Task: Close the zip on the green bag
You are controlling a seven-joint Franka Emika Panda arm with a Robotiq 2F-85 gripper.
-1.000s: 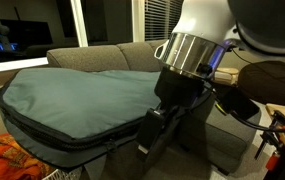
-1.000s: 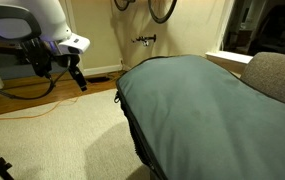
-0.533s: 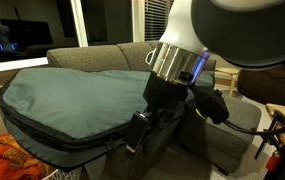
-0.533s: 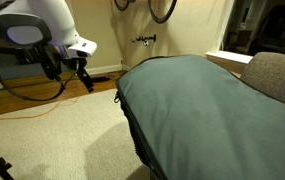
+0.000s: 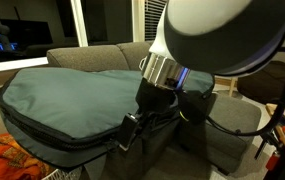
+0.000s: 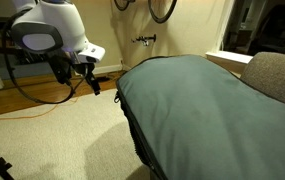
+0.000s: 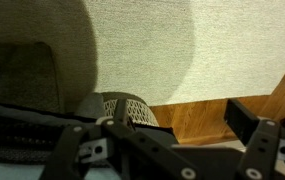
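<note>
The green bag (image 5: 72, 100) lies flat and wide across the couch; it also shows in an exterior view (image 6: 202, 105). The zip (image 5: 57, 140) is a dark track along the bag's rim, and shows along the near edge in an exterior view (image 6: 130, 120). My gripper (image 5: 127, 135) hangs open and empty in front of the bag's edge. In an exterior view my gripper (image 6: 92, 82) is in the air just left of the bag's end, apart from it. In the wrist view my gripper (image 7: 182, 120) is open over carpet and wood floor, with nothing between the fingers (image 7: 246, 120).
A grey couch (image 5: 102, 55) stands under and behind the bag; its arm shows in an exterior view (image 6: 277, 75). Orange fabric (image 5: 12, 160) lies below the bag's front. An orange cable (image 6: 42, 100) runs over the carpet. A mesh object (image 7: 132, 108) stands on the floor.
The arm has swung towards the bag's end. The gripper has moved closer to the bag's rim and a little lower, and it has stayed open.
</note>
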